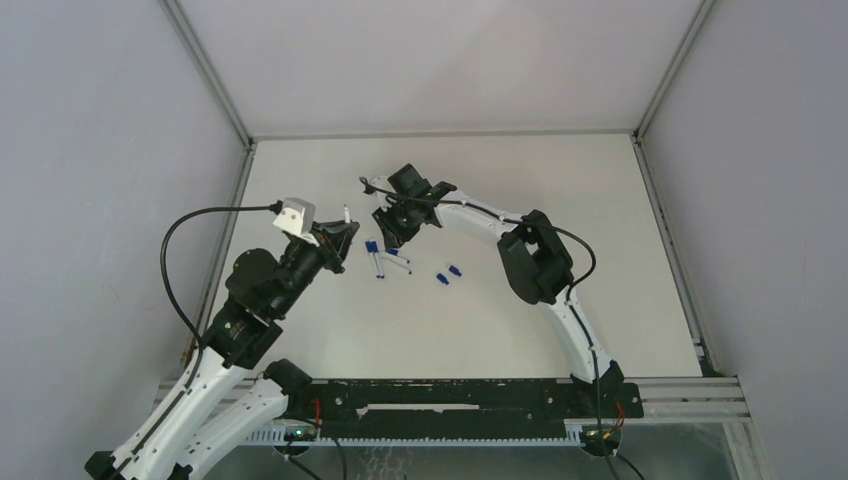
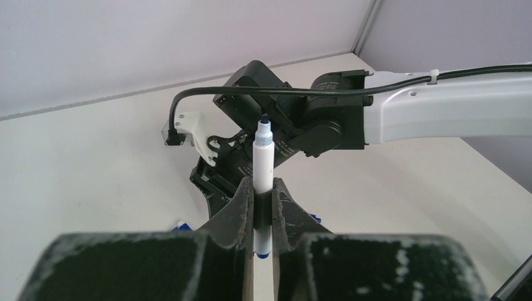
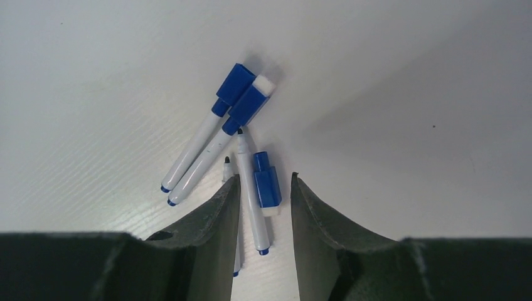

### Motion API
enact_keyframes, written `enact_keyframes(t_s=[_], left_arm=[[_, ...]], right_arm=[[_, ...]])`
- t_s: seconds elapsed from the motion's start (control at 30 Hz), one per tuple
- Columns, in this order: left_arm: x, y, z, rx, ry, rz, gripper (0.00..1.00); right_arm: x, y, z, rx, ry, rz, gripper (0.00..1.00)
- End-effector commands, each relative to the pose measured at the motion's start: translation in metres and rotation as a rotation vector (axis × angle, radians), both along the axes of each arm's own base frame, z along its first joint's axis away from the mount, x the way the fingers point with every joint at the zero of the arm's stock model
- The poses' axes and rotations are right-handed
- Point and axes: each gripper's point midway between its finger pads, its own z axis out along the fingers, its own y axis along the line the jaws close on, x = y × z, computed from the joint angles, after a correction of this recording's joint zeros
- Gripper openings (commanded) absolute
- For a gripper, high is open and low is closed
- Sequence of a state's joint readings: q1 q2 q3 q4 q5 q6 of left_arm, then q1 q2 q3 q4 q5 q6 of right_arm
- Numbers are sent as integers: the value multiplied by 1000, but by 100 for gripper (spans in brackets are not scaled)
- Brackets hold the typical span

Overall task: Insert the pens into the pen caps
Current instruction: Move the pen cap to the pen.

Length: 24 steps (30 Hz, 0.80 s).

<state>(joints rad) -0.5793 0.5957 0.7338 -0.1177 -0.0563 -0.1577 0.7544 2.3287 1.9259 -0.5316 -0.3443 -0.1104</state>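
Aim matters here: right claw (image 3: pixel 265 177) hangs half open over a loose blue cap (image 3: pixel 268 186) on the tabletop (image 3: pixel 408 94), a bare pen (image 3: pixel 249 182) just beside it. Pinch the cap alone. The left claw (image 2: pixel 263 187) clamps another pen (image 2: pixel 263 147), tip up.

Plastic on a matt bench (image 3: pixel 94 75)
Glossy white plastic pens (image 3: pixel 196 150), blue plastic caps (image 3: pixel 267 185); bench surface faintly grained.

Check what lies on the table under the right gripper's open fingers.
An uncapped pen and a loose blue pen cap lie side by side beneath the right gripper. A second uncapped pen is mostly covered by one finger.
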Motion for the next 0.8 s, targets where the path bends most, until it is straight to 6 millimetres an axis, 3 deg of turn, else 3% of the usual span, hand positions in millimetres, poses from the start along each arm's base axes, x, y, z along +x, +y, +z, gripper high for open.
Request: enact_keyframes(t_s=[0.0,0.53,0.77], left_arm=[[3,0,3,-13,-19,3,0],[3,0,3,-13,-20,1,0],[3,0,2,-13,-18,-1,0]], right_arm=[[6,8,8,4,-34,14,42],[2,3,-8,-41,-2,13,37],[16,-8,-7,-76,-42,-59,31]])
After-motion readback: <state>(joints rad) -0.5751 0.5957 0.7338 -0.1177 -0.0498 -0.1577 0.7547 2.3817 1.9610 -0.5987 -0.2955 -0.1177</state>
